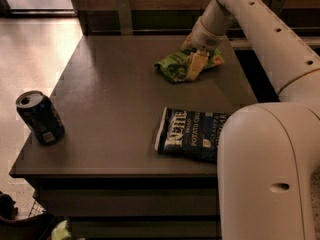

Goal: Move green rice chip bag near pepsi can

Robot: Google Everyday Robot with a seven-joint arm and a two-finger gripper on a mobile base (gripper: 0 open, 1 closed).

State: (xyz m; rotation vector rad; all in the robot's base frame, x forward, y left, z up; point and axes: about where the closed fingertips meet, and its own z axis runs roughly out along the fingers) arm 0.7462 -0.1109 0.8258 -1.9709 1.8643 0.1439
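The green rice chip bag (pixel 172 67) lies crumpled at the back right of the dark table (pixel 110 84). My gripper (pixel 199 62) reaches down onto the bag from the arm at the upper right and is shut on it. One pale finger (pixel 195 66) shows across the foil. The pepsi can (pixel 40 117), dark navy with a silver top, stands upright at the table's front left corner, far from the bag.
A dark blue Kettle potato chip bag (pixel 192 134) lies flat at the front right, between the green bag and the table's front edge. My white arm and body (pixel 270 174) fill the right side. A wall with a ledge runs behind the table.
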